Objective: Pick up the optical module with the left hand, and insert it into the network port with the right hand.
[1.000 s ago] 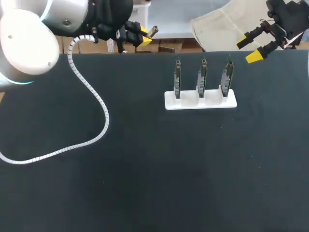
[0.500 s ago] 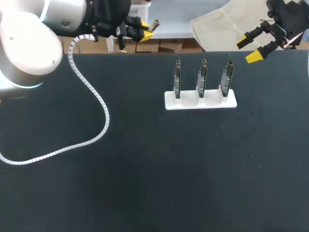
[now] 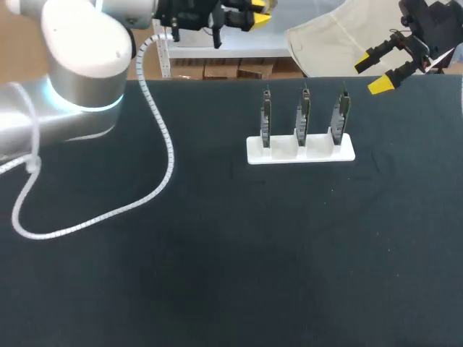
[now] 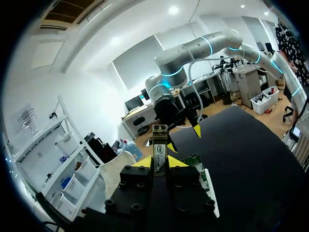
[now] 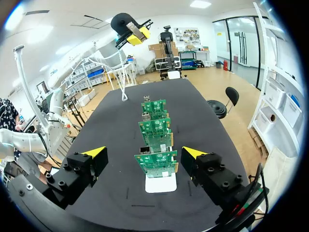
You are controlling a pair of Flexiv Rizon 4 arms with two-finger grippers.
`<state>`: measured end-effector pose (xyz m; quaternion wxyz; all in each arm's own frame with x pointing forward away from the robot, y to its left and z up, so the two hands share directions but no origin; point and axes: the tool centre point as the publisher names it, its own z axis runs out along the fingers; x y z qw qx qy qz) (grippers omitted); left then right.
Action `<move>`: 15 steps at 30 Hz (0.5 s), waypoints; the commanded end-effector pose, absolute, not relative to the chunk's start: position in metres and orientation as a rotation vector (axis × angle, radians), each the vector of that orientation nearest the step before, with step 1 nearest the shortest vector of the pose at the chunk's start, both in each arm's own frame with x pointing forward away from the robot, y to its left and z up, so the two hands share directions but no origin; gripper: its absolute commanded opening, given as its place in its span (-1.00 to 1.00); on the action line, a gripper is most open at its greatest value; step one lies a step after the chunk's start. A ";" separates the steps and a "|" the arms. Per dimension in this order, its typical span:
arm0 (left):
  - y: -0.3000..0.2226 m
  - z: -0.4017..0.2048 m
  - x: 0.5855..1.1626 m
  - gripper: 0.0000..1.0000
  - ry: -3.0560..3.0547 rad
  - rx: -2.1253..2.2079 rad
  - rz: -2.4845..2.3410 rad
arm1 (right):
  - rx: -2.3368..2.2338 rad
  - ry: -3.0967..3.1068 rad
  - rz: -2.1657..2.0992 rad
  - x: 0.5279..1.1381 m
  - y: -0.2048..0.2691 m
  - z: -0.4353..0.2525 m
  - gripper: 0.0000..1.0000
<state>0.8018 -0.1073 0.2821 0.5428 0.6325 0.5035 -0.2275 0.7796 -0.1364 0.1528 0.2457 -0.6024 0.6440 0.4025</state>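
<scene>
In the head view, my left gripper [image 3: 252, 14] sits high beyond the table's far edge, left of the middle. From there I cannot tell whether it carries anything. The left wrist view shows it: the optical module [image 4: 159, 145] stands upright between the two yellow tips. Both fingers press it from either side, and its end sticks out ahead of them. So the left gripper is clamped on the module, up off the black table [image 3: 217, 253].

My right gripper [image 3: 371, 74] hangs at the far right corner with its fingers spread wide, gripping nothing. The right wrist view shows that gap plainly, with the white stand [image 5: 159, 184] ahead of it and lower down.

Three green network cards [image 5: 155, 162] stand upright on that stand. They are one behind the other in this view and side by side in the head view. The closest card has a small metal network port [image 5: 143, 150] at its edge, which I cannot pick out in the head view. The module and the port are well apart. A white spiral cable [image 3: 155, 137] trails from the left arm across the table's left side.
</scene>
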 end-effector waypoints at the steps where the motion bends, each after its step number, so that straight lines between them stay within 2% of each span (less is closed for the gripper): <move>1: -0.121 0.280 0.813 -1.00 1.158 1.497 -0.594 | -1.640 1.758 1.089 0.776 -0.136 0.153 1.00; 15: -0.158 0.289 0.844 -1.00 1.098 1.350 -0.713 | -1.640 1.758 1.089 0.776 -0.136 0.153 1.00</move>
